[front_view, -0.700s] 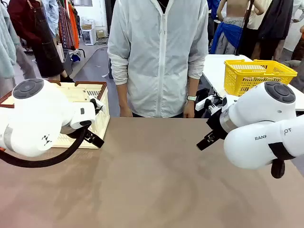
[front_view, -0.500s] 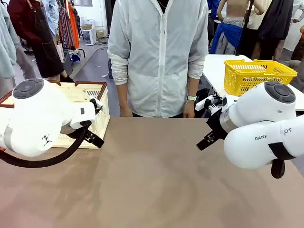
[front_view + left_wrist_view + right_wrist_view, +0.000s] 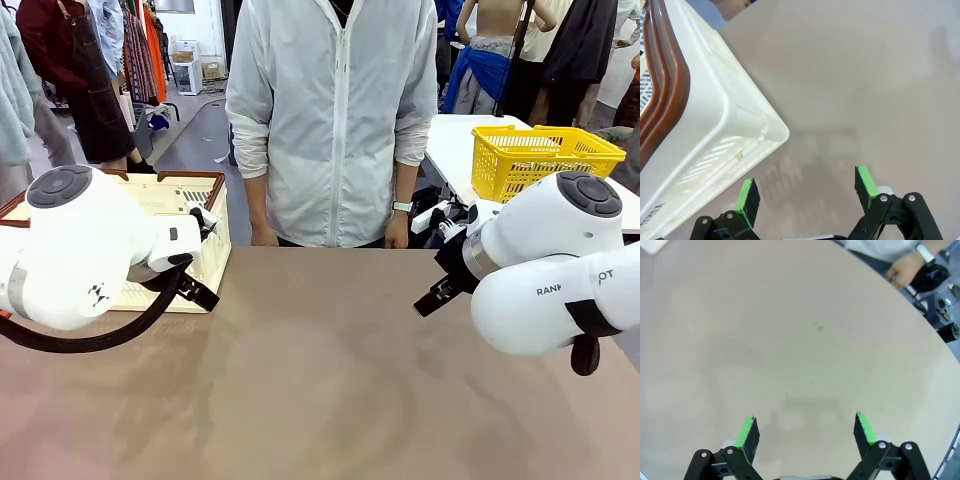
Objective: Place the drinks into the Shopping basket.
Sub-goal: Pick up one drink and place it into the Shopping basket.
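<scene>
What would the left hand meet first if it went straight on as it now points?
The open left hand would probably meet bare table, just beside the Shopping basket corner; depth unclear.

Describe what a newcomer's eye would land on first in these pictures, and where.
Two bulky white arms frame the brown table: the left arm in front of the cream Shopping basket, the right arm opposite. A person in a white jacket stands at the far edge. Behind, a bright yellow basket sits on another table.

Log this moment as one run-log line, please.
left gripper: open, empty, beside basket | right gripper: open, empty, over table | person: standing at far side
</scene>
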You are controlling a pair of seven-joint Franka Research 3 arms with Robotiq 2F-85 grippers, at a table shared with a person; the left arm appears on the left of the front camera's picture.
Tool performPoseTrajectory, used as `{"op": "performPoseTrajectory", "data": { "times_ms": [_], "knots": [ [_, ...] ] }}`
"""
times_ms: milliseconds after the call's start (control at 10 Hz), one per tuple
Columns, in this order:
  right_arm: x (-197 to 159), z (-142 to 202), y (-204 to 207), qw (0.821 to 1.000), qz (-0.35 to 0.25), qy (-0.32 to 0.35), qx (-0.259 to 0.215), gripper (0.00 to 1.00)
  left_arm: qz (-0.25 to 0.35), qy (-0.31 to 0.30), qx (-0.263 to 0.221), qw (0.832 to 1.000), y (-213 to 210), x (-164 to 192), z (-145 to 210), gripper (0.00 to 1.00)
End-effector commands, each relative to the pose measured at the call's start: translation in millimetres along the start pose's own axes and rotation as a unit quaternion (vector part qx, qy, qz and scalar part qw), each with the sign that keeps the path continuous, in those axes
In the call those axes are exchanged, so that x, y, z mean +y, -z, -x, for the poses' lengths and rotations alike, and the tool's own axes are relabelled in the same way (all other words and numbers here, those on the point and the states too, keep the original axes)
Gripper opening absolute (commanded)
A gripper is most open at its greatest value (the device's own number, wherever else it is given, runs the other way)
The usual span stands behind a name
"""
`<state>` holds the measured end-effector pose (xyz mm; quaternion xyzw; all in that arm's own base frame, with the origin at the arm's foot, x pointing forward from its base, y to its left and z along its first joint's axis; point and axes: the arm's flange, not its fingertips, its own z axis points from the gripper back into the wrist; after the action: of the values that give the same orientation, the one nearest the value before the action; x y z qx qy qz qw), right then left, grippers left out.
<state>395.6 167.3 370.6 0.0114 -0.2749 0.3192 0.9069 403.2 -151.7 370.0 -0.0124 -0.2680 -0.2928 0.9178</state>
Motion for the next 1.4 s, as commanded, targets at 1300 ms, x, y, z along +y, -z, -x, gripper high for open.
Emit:
{"op": "performPoseTrajectory", "data": {
  "times_ms": [1300],
  "knots": [
    [-89.7,55.3,-147.0,0.889,-0.365,0.274,-0.043,1.0,0.357,-0.134,0.052,0.923,-133.2,45.0,14.8,1.0]
  ]
}}
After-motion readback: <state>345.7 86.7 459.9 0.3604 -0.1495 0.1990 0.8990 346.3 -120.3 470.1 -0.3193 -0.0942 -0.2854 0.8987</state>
